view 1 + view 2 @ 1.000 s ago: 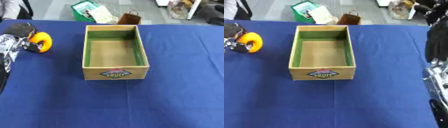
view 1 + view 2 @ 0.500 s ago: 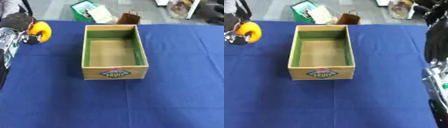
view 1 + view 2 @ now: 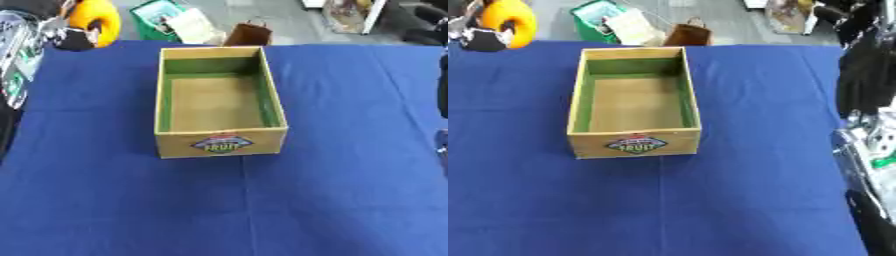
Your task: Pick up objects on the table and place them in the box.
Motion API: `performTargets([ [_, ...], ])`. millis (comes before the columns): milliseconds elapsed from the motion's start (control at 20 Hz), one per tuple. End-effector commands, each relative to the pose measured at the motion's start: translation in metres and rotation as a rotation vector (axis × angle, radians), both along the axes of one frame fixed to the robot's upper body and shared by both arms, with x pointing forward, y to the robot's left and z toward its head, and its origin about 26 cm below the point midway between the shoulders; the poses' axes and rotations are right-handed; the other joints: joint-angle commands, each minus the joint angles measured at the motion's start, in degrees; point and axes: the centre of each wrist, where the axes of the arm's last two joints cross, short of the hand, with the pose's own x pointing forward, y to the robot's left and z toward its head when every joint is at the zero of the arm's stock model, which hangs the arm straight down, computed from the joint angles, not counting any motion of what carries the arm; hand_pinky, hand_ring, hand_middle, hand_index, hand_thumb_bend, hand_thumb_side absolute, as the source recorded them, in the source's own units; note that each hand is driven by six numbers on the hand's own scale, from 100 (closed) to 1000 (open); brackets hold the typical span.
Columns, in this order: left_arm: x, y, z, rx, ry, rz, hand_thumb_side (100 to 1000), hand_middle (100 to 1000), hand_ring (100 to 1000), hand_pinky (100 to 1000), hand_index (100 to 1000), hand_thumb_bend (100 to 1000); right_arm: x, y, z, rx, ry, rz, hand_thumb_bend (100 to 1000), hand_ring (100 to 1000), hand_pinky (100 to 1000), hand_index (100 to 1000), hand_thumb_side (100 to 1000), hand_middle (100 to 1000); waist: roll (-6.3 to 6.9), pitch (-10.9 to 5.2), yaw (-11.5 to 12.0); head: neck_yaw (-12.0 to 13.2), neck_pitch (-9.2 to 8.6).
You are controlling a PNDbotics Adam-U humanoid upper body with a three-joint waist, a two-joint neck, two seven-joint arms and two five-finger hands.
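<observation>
Lifting: left hand (image 3: 54,31) holds a yellow-orange ring-shaped object (image 3: 94,19) at the far left corner, raised above the blue surface (image 3: 262,200).
Change: one second back the object sat lower and nearer, about level with the box's middle; half a second back it was higher; now it is up by the top edge of the view. Little of that shift is head tilt, since the box sits nearly the same in the picture.
Left fingers: dark fingers are clamped round the object's near side; the grip appears to hold.
Box (image 3: 219,100): wooden, green inner walls, fruit label on the near face; centre of the surface, nothing inside.
Object vs box: well apart, object left of and beyond the far left corner of the box.
Meaning: pick looks done; my judgement is that the carry rightward over the rim comes next, then release.
Right hand: dark fingers and the right arm (image 3: 868,150) show at the right edge.
Background: green crate (image 3: 171,20) and brown bag (image 3: 248,34) on the floor beyond.
</observation>
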Motion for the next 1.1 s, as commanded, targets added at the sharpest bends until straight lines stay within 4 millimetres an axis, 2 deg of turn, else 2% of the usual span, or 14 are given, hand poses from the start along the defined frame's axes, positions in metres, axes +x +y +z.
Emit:
performTargets([
  [50, -0.007, -0.022, 0.018, -0.014, -0.061, -0.061, 318, 494, 470, 386, 556, 100, -0.001, 0.002, 0.01, -0.011, -0.033, 0.019, 100, 766, 771, 840, 1000, 742, 0.04, -1.41, -0.27, 0.18, -0.01],
  [350, -0.011, -0.064, 0.01, -0.02, -0.063, -0.17, 312, 500, 474, 391, 562, 100, 0.0, 0.005, 0.013, -0.013, -0.04, 0.041, 100, 766, 771, 840, 1000, 743, 0.23, -1.4, -0.92, 2.82, -0.13],
  [600, -0.009, -0.094, -0.018, 0.012, -0.015, -0.223, 324, 509, 485, 404, 575, 100, 0.0, 0.009, 0.014, -0.009, -0.041, 0.062, 100, 766, 771, 839, 1000, 743, 0.07, -1.19, -1.63, 4.25, -0.27],
  [700, -0.004, -0.096, -0.032, -0.001, 0.036, -0.22, 325, 504, 485, 412, 571, 100, 0.0, 0.009, 0.015, -0.008, -0.043, 0.063, 100, 766, 771, 840, 1000, 743, 0.01, -1.1, -1.91, 4.2, -0.32],
  [900, 0.01, -0.087, -0.063, -0.073, 0.169, -0.172, 324, 505, 492, 432, 571, 100, 0.001, 0.01, 0.016, -0.003, -0.049, 0.07, 100, 766, 771, 840, 1000, 742, 0.06, -0.88, -2.49, 3.51, -0.71],
  [1000, 0.013, -0.083, -0.072, -0.102, 0.211, -0.17, 296, 509, 499, 443, 577, 100, 0.001, 0.01, 0.016, 0.0, -0.048, 0.068, 100, 766, 771, 840, 1000, 742, 0.15, -0.72, -2.49, 3.19, -0.6],
  [1100, 0.015, -0.08, -0.077, -0.122, 0.244, -0.191, 319, 517, 508, 456, 582, 100, 0.001, 0.01, 0.016, 0.001, -0.048, 0.068, 100, 766, 772, 840, 1000, 742, 0.25, -0.61, -2.44, 3.02, -0.43],
])
